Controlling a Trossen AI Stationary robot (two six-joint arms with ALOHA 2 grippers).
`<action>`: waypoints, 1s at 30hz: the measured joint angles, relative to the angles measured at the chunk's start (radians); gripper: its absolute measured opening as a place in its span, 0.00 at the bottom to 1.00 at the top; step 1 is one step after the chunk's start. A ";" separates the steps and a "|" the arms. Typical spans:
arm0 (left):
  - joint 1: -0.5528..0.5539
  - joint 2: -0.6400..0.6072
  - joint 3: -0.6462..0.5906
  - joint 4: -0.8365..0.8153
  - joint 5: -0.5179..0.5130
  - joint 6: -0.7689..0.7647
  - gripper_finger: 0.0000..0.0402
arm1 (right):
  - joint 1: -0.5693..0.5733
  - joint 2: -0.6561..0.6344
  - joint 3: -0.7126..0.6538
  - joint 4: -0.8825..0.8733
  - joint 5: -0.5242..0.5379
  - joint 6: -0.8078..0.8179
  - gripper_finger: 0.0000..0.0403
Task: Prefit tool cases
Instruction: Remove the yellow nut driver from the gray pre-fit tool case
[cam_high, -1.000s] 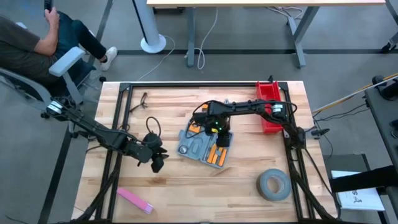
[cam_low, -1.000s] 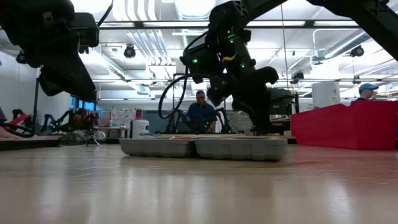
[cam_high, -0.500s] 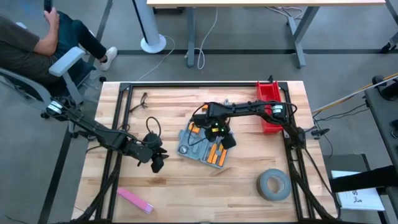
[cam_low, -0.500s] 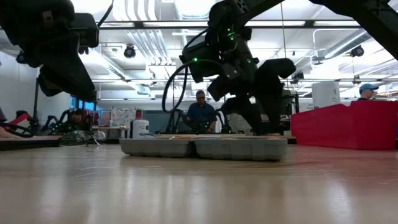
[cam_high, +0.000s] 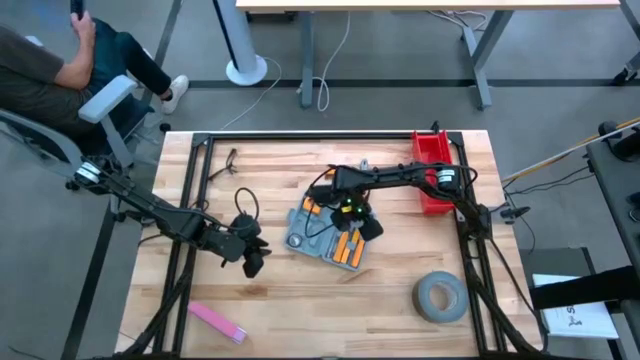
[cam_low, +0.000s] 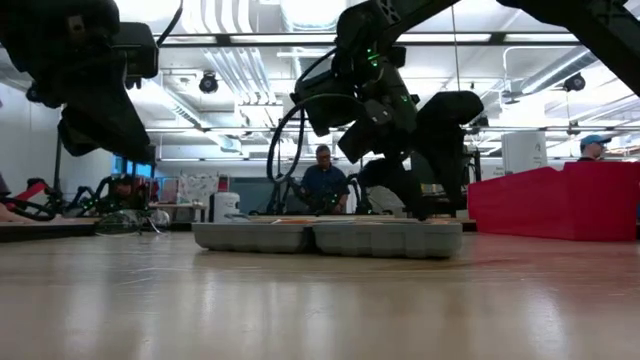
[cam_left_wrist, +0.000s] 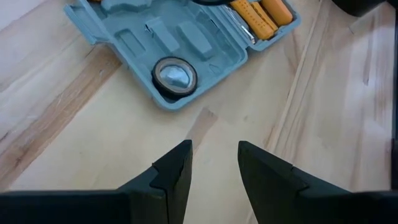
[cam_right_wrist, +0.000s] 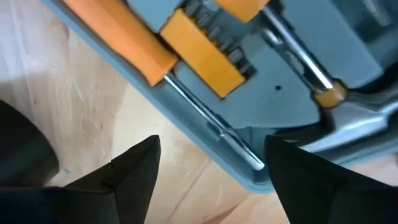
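One tool case (cam_high: 328, 234), blue-grey, lies opened flat near the middle of the wooden table (cam_high: 300, 300). Its moulded recesses hold orange-handled tools (cam_high: 349, 246); a round silver-faced item (cam_left_wrist: 174, 73) sits in a recess at one corner.

Around it: one red bin (cam_high: 433, 172) at the table's far right edge, one grey tape roll (cam_high: 440, 297) near the front right, well apart from the case, one pink flat strip (cam_high: 218, 321) at the front left, one small dark wire-like object (cam_high: 227, 164) at the far left. Nothing lies between the case and either arm.

Right gripper (cam_high: 366, 226): just over the case's right half, fingers (cam_right_wrist: 134, 171) spread wide, nothing between them; the case edge and a metal shaft (cam_right_wrist: 211, 124) show in the gap.

Left gripper (cam_high: 253, 262): above bare table left of the case, clear of it, fingers (cam_left_wrist: 174, 171) parted, empty.

One person (cam_high: 60, 60) sits beyond the table's far left corner; another stands in the room behind, seen in the low view.
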 joint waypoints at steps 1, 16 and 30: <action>0.000 0.000 0.000 0.000 0.001 0.000 0.34 | 0.000 0.000 -0.006 0.001 0.000 -0.007 0.65; 0.000 0.000 0.000 -0.002 0.001 -0.018 0.34 | 0.002 0.000 -0.113 0.048 0.117 -0.079 0.63; 0.000 0.000 0.000 -0.002 0.024 -0.029 0.34 | 0.002 0.000 -0.118 0.054 0.120 -0.115 0.49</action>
